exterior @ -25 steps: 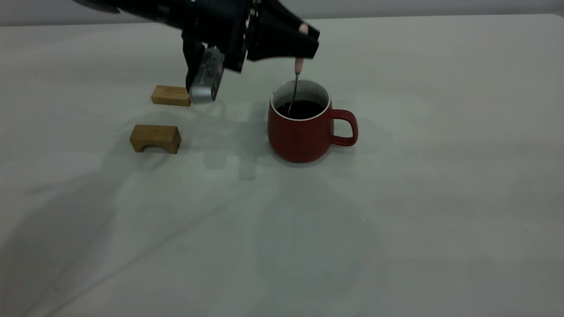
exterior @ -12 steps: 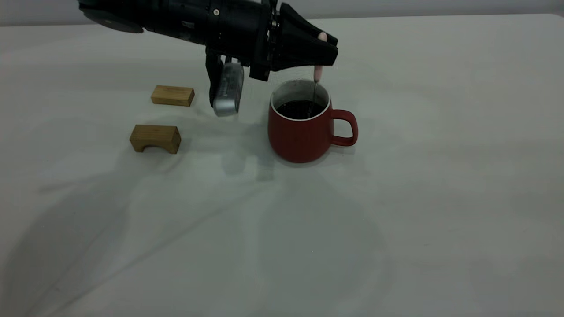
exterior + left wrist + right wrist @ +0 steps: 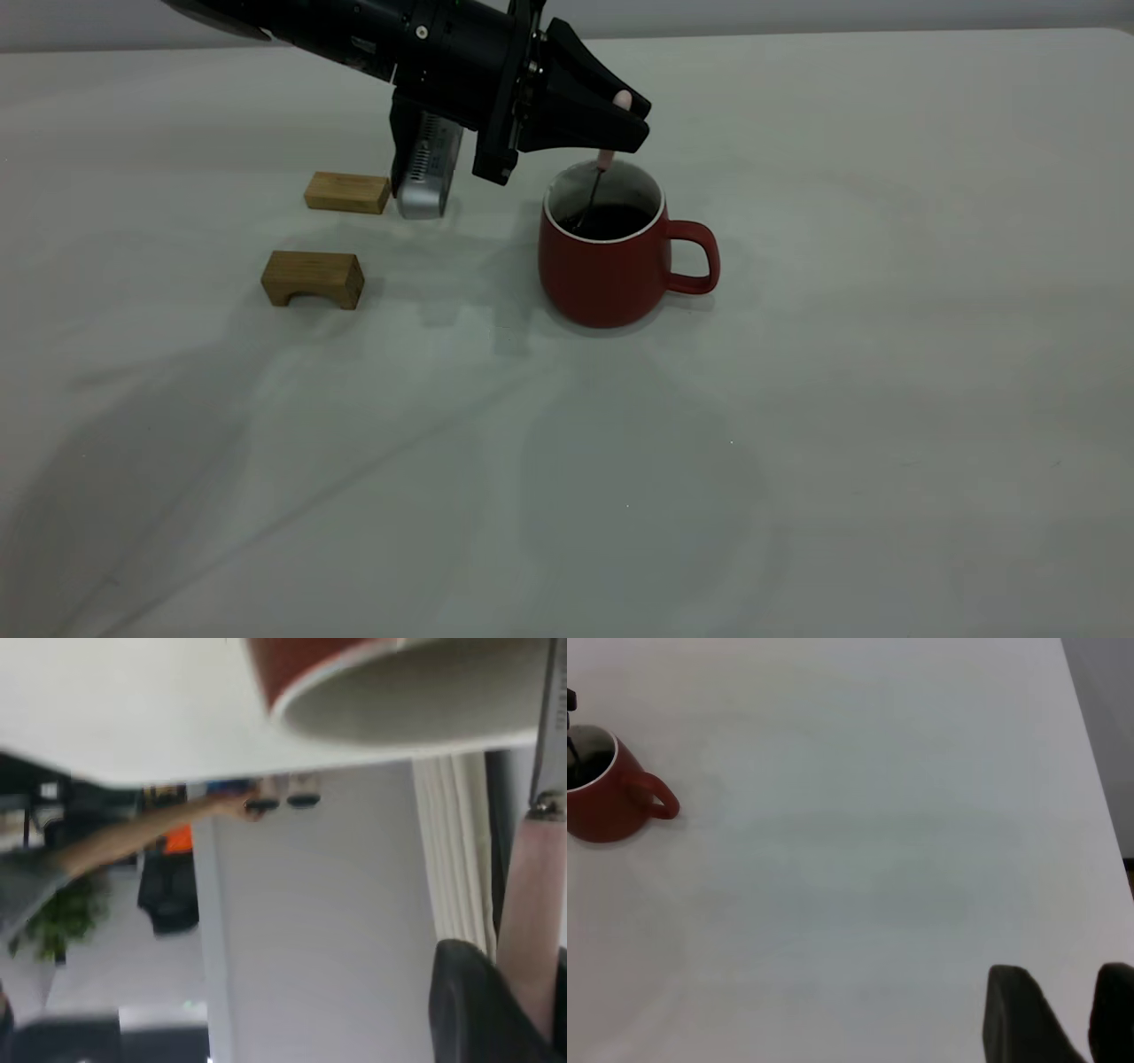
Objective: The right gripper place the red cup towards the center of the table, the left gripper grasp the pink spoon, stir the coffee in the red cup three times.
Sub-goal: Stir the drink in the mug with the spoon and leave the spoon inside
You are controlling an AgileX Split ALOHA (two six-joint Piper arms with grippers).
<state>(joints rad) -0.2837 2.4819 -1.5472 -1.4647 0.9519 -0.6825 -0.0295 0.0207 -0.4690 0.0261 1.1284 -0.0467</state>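
The red cup (image 3: 607, 275) stands upright near the middle of the table (image 3: 842, 425), its handle pointing right. Dark coffee (image 3: 616, 221) fills it. My left gripper (image 3: 631, 120) hangs just above the cup's rim, shut on the pink spoon (image 3: 606, 159). The spoon's thin metal neck slants down into the coffee on the cup's left side. In the left wrist view the pink spoon (image 3: 532, 895) runs between the dark fingers (image 3: 469, 1010) towards the red cup (image 3: 390, 709). My right gripper (image 3: 1063, 1019) is partly open over bare table, far from the red cup (image 3: 607, 806).
Two tan wooden blocks lie left of the cup: a flat one (image 3: 347, 192) farther back and an arched one (image 3: 313, 277) nearer the front. The left arm's silver module (image 3: 425, 173) hangs close to the flat block.
The left gripper swung the spoon from the cup's left side to its right side and back to the left. The cup has stayed in place.
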